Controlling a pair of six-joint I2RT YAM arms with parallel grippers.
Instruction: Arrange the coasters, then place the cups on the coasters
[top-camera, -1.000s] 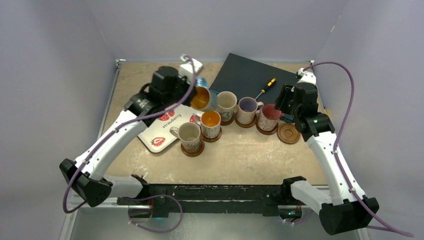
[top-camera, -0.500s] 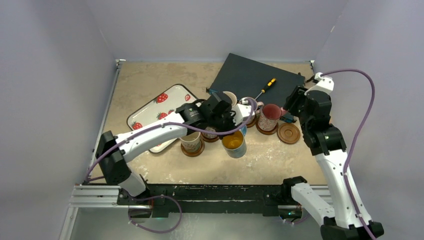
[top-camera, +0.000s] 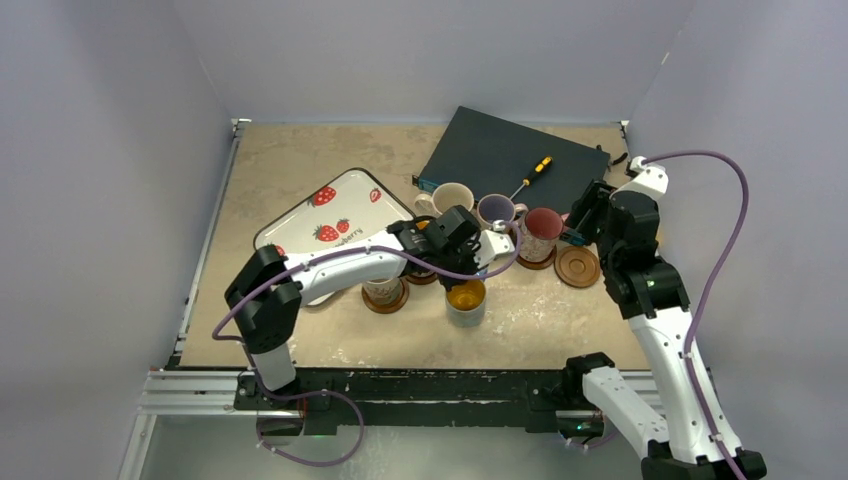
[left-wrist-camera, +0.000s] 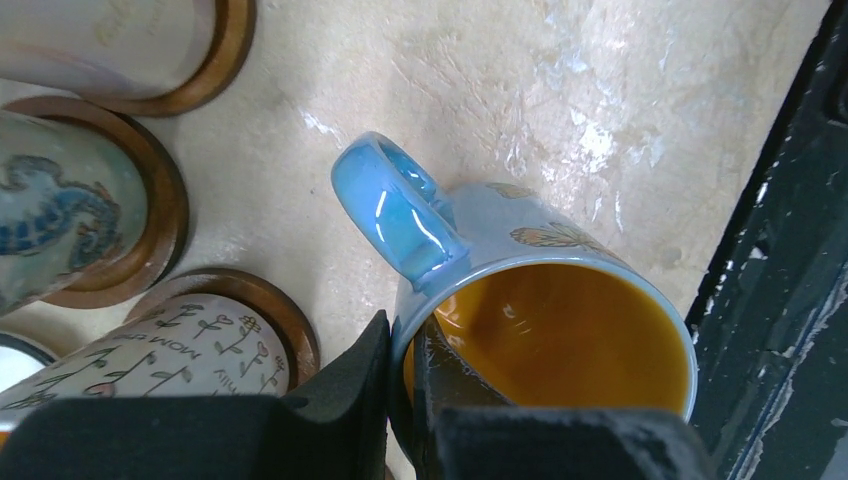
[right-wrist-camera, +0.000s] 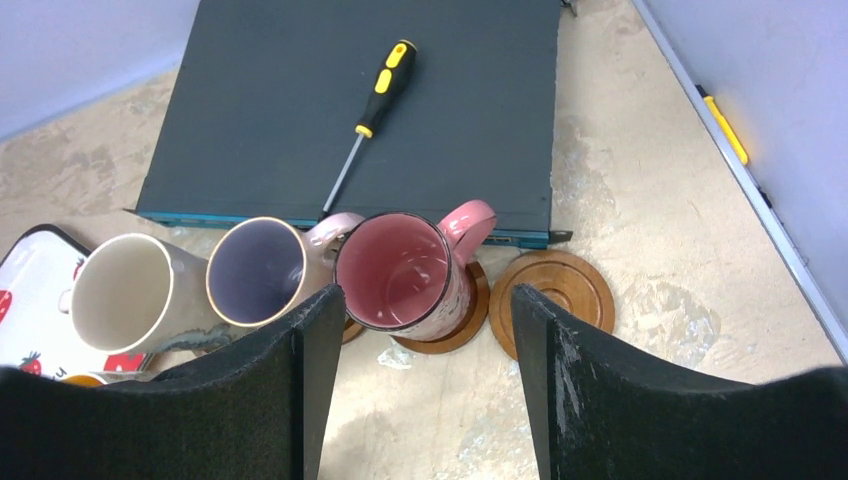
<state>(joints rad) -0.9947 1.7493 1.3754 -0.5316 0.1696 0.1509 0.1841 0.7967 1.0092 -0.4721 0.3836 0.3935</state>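
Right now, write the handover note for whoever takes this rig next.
Left hand: shut on the blue mug's rim, near the table's front, off any coaster.
Right hand: open, empty, above the pink mug.
Done: five mugs in the row, coasters showing under most.
To do: blue mug onto the bare coaster right of the pink mug.
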